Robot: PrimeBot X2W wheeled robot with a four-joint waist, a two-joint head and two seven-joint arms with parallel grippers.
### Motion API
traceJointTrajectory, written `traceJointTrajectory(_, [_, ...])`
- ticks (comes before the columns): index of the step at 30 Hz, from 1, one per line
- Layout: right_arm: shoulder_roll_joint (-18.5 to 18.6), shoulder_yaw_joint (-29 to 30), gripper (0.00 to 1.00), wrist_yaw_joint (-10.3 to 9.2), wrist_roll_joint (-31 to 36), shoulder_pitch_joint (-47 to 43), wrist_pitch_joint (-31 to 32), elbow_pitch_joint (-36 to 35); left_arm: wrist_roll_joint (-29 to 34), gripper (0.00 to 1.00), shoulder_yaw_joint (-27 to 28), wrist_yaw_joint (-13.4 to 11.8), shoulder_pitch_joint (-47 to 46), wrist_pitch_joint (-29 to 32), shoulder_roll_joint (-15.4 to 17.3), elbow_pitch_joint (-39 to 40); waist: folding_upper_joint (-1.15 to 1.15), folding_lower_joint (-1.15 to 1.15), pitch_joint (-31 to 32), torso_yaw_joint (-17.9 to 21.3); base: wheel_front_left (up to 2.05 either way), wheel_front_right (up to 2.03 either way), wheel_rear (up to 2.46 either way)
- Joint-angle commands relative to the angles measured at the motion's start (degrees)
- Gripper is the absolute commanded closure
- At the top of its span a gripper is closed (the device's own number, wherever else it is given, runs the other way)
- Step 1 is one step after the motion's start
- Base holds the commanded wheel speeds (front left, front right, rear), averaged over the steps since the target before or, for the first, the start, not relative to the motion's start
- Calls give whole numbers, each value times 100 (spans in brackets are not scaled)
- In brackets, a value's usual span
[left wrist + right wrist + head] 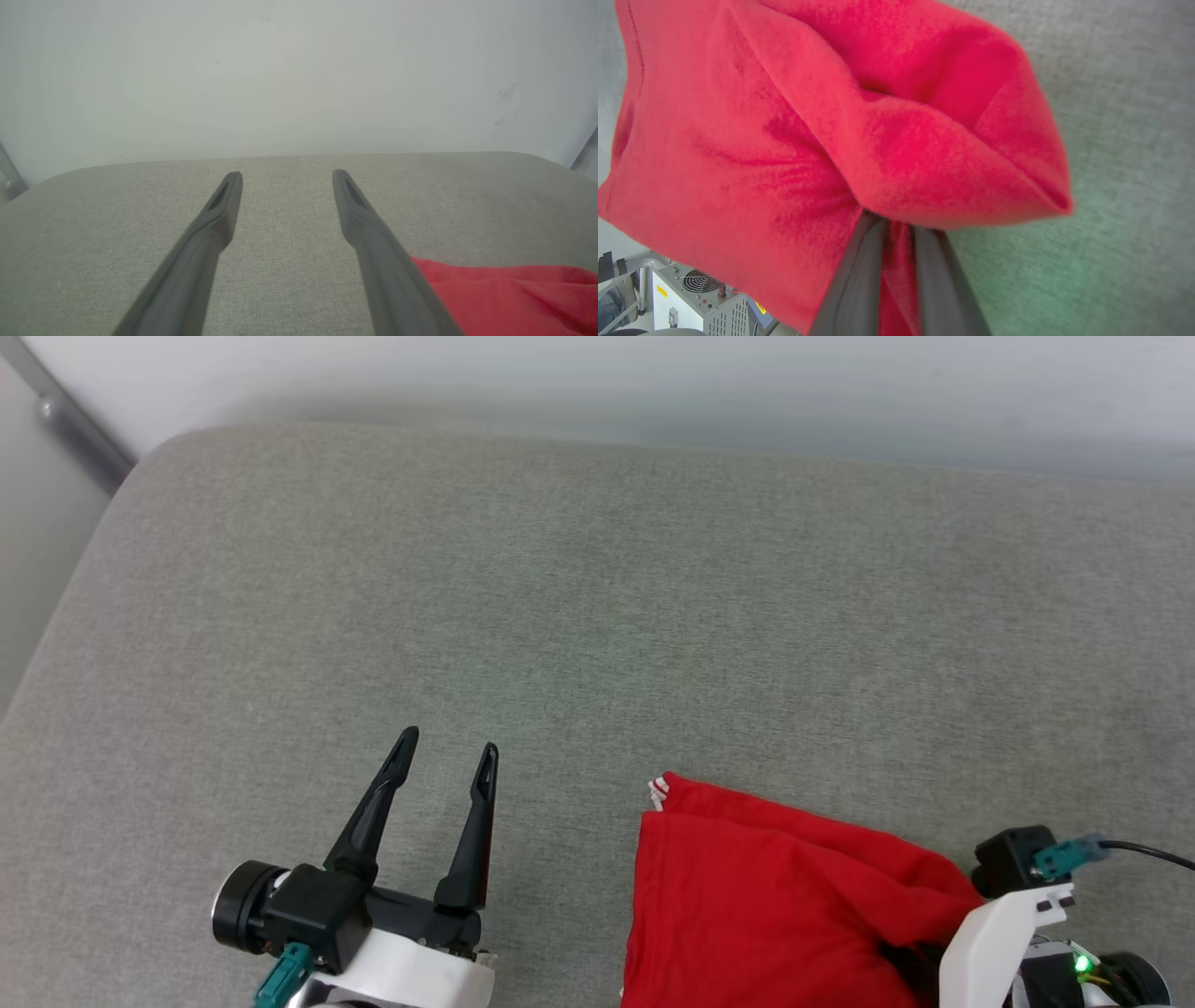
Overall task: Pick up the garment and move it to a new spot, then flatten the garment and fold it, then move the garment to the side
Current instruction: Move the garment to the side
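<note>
The garment (766, 896) is a bunched, folded heap of red cloth at the near right of the grey cushion (597, 597), with a bit of red-and-white striped trim at its far left corner. My right gripper (899, 228) is shut on a gathered fold of the garment (784, 140), with red cloth pinched between its fingers. In the head view that arm's white wrist (1004, 933) stands at the garment's right edge, fingers hidden in the cloth. My left gripper (448, 742) hovers open and holds nothing, left of the garment; the garment (514, 294) lies beside its right finger, past my left gripper (287, 173).
The grey cushion stretches far and left, its rounded back edge meeting a pale wall (653, 383). A metal rail (75, 425) runs past the far left corner. Beyond the cushion's near edge a white machine with a fan grille (691, 298) stands on the floor.
</note>
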State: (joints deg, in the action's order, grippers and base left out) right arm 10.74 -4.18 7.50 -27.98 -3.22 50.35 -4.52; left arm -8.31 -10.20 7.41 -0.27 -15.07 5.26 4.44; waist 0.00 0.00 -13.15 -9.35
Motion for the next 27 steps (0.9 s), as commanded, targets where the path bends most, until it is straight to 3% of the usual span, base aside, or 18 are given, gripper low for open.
traceJointTrajectory(1, [50,-122,100,-2,86,53,-86,148,5,0,3,7,-55,-12,5,1,0,0,36,57,0,0,0])
traceJointTrajectory(9, [1218,-851,100,-4,670,598,-430,-113,-92,0,-152,7,5,-12,-37,-20,0,0,176,690,0,0,0])
traceJointTrajectory(14, [2374,-1366,100,-4,902,1067,-470,-344,-147,0,-396,7,-142,-12,23,-28,0,0,91,1271,0,0,0])
traceJointTrajectory(16, [3014,-1763,100,-4,1051,1332,-577,-455,-105,0,-436,7,-184,-12,58,3,0,0,-19,1531,0,0,0])
traceJointTrajectory(20, [3902,-2109,100,-3,1189,1822,-931,-215,-9,0,-572,7,-381,-12,167,-48,0,0,-332,1991,0,0,0])
traceJointTrajectory(27, [4406,-2102,100,-6,1049,2586,-1809,857,98,0,-811,6,-918,-12,417,-66,0,0,-1071,2568,0,0,0])
